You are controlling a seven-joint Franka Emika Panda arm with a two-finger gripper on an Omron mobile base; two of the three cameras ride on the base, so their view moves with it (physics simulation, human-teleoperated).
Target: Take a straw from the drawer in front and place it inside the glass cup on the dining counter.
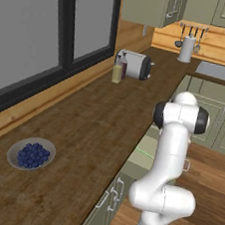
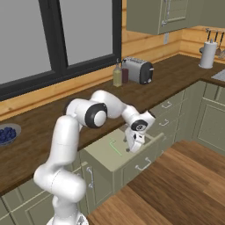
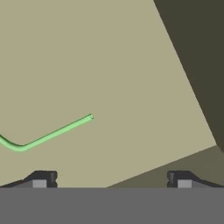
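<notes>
Lying: one straw, one drawer

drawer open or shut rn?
Open: the drawer is pulled out from the cabinets, the green straw lying flat on its floor, open gripper above.

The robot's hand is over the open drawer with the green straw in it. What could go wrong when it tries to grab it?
1. The straw is very thin and lies flat on the drawer floor, so the open gripper could close and miss it or just push it along.
2. In the hand view the straw sits mostly off to the left, with only its right end reaching between the fingertips, so going straight down might catch only that end.
</notes>
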